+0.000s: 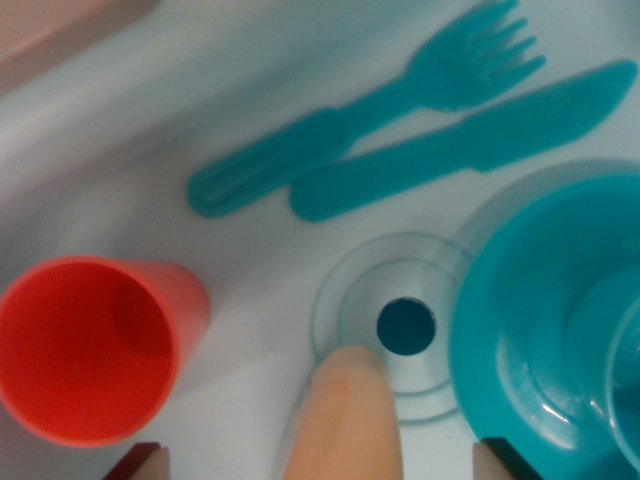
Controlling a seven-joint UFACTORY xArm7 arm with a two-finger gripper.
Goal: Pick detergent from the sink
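We see the white sink floor (pixel 250 260) with its drain (pixel 405 326) | peach detergent bottle (pixel 345 420) between the gripper (pixel 320 462) fingertips — grip we cannot tell.

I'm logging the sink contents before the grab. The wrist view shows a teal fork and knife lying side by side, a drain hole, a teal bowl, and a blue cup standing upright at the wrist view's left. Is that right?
Not quite: the cup is red-orange, not blue, as the wrist view shows. The rest holds: teal fork and knife side by side, drain hole, teal bowl.
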